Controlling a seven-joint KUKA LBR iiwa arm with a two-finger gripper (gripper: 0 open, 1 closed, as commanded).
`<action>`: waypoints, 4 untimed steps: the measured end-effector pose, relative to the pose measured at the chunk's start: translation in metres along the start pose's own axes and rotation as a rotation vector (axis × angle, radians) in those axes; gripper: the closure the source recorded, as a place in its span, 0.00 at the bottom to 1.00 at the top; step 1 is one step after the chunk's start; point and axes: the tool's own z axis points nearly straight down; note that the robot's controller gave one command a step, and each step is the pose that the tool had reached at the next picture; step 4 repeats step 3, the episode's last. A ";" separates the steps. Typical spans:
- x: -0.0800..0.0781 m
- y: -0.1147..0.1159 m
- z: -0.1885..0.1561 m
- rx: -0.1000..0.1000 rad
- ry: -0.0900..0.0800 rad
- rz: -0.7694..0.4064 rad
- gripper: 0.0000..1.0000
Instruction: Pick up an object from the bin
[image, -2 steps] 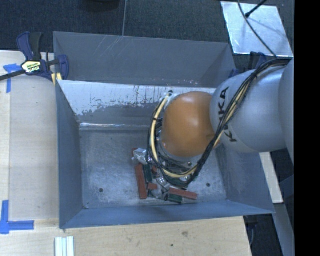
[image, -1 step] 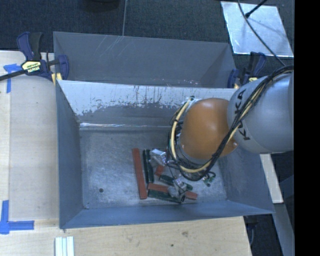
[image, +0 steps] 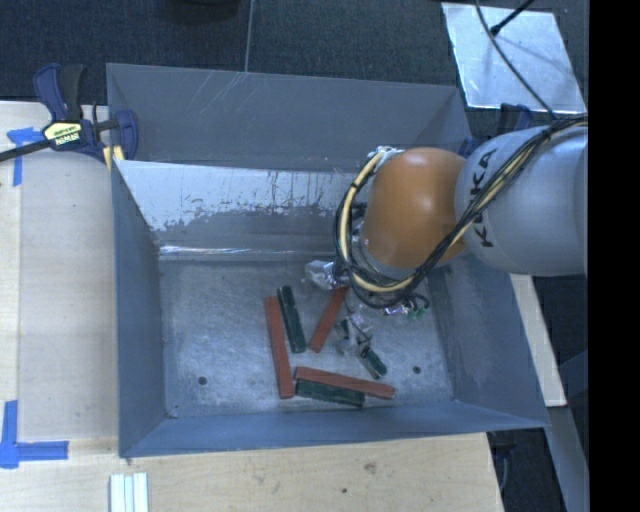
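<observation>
Hanging low over the floor of the bin (image: 138, 300), right of centre, the gripper (image: 352, 336) sits under the orange wrist cover (image: 410, 205). Spread or pressed together: cannot tell. A slanted red-brown stick (image: 328, 318) lies just left of it and a small dark green piece (image: 372, 363) just below. Other sticks (image: 280, 350) lie further left and by the near wall.

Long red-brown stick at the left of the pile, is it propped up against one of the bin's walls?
No, the long red-brown stick lies flat on the bin's floor, well away from every wall.
</observation>
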 end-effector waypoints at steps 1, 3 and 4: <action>0.001 0.002 0.000 -0.003 0.003 0.000 1.00; -0.009 -0.062 -0.172 0.000 0.002 -0.245 1.00; -0.009 -0.062 -0.172 0.000 0.002 -0.245 1.00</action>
